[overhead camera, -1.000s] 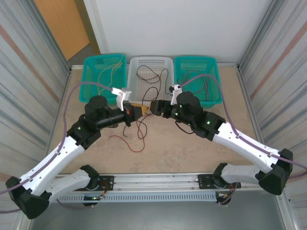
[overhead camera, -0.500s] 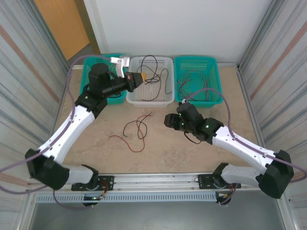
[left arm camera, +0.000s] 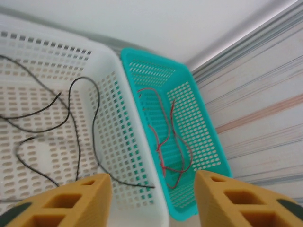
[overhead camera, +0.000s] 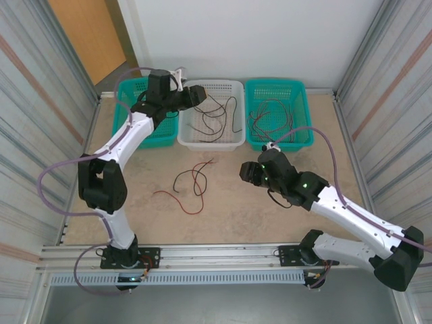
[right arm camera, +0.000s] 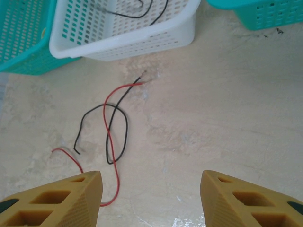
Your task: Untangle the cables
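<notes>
A red cable (right arm camera: 105, 118) and a black cable (right arm camera: 127, 132) lie crossed on the table (overhead camera: 270, 216), also in the top view as one loose tangle (overhead camera: 192, 182). My right gripper (overhead camera: 244, 172) hovers to their right, open, nothing between its yellow fingers (right arm camera: 71, 201). My left gripper (overhead camera: 198, 95) reaches over the white basket (overhead camera: 233, 138) at the back, open and holding nothing. Black cables (left arm camera: 71, 118) lie in that basket (left arm camera: 118, 71), one end resting against its wall inside. Reddish-brown cables (left arm camera: 165, 137) lie in the teal basket (left arm camera: 208, 142) beside it.
Three baskets line the back edge: a teal one (overhead camera: 131, 91) on the left with pale cables, partly under my left arm, the white one, and a teal one (overhead camera: 304, 135) on the right. Corrugated walls (overhead camera: 40, 121) close both sides.
My left arm swung from the table's middle to the white basket with a black cable, then opened and let it drop in. My right gripper drew back to the right.
</notes>
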You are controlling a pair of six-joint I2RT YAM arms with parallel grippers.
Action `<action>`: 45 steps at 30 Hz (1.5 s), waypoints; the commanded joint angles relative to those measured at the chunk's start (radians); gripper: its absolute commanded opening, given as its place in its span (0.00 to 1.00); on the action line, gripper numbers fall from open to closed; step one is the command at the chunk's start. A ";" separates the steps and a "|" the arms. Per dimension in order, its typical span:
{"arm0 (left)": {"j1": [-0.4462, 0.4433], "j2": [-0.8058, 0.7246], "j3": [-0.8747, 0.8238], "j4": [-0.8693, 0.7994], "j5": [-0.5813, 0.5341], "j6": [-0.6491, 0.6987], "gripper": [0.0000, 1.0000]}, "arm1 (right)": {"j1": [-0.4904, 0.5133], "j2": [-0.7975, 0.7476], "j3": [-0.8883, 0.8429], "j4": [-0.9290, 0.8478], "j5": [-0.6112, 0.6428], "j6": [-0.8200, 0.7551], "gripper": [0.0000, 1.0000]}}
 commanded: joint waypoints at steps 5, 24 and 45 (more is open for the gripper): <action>0.008 -0.188 -0.135 -0.080 -0.039 0.045 0.57 | 0.041 0.033 0.047 -0.032 0.051 -0.004 0.56; 0.002 -1.046 -0.930 -0.404 -0.195 0.083 0.44 | 0.118 0.599 0.282 0.048 -0.113 -0.032 0.44; 0.003 -1.041 -0.908 -0.390 -0.161 0.081 0.38 | 0.167 1.083 0.653 -0.240 -0.101 0.050 0.28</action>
